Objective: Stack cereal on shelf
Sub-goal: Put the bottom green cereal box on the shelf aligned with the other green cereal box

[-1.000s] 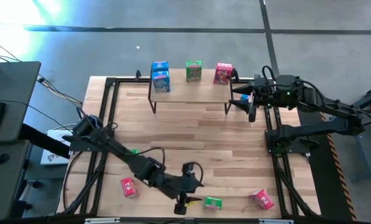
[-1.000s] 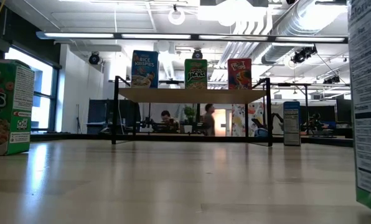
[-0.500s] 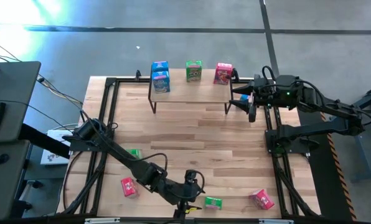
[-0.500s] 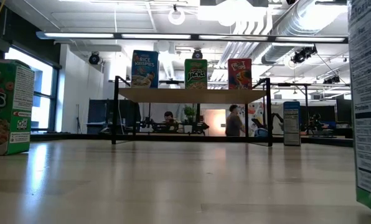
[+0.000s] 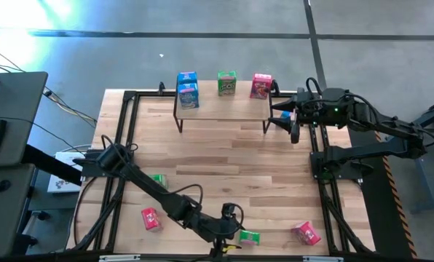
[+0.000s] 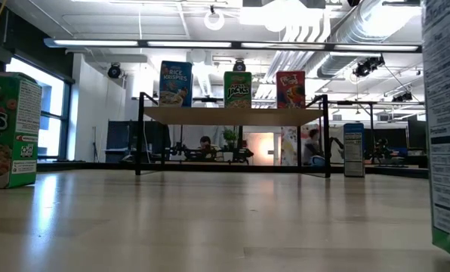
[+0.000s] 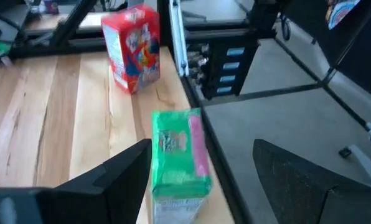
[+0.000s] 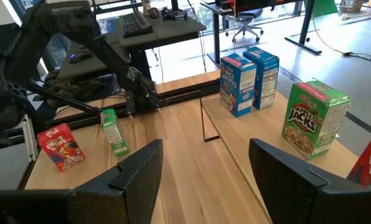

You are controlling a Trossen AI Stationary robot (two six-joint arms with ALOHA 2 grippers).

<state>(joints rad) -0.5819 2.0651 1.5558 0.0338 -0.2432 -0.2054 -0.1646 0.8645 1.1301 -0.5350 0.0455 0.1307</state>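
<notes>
So far, four cereal boxes are standing on the shelf point(image 5: 221, 107) at the desk's far edge. Left gripper point(image 5: 228, 236), fingers spread wide and empty, is approaching a green box point(image 5: 249, 236) standing near the front edge; right gripper point(image 5: 293, 124), open, is waiting beside the shelf.

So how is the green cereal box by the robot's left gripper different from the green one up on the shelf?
The green box by the left gripper stands upright on the table near its front edge; the green box on the shelf stands upright too. The first sits just ahead of that gripper's open fingers; the shelf one has no gripper on it, between blue and red boxes. Both are green cardboard cereal boxes.
</notes>
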